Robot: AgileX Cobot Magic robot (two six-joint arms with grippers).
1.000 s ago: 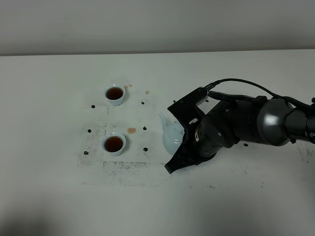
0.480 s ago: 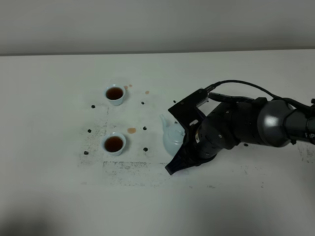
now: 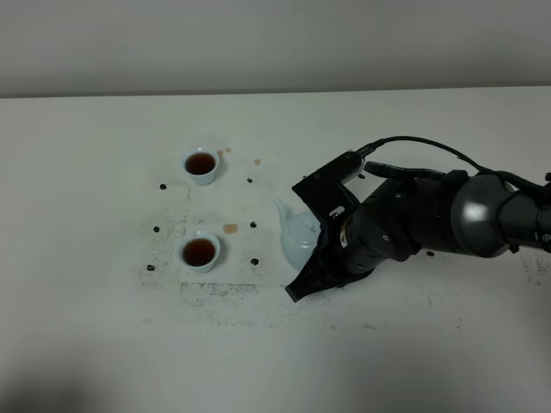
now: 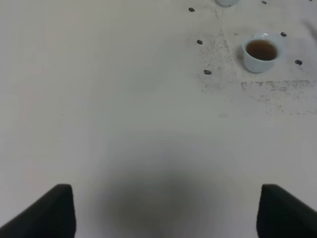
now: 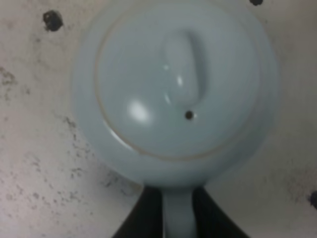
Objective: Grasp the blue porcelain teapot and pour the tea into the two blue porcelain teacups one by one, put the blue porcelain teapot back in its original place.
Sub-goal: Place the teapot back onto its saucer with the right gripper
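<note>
Right pincer (image 5: 177, 218) sits around the loop handle of the blue porcelain teapot (image 3: 297, 241), a dark finger (image 5: 143, 214) on either side of the pale handle — whether it presses or has slackened, I cannot tell. The teapot stands upright on the white worktop (image 3: 103, 327), lid on, spout aimed towards the cups. Beyond the spout, the two blue porcelain teacups (image 3: 200, 251) stand well apart, both holding brown tea, with small spills and dark specks about. The left pincer (image 4: 166, 213) hangs spread wide over bare worktop.
</note>
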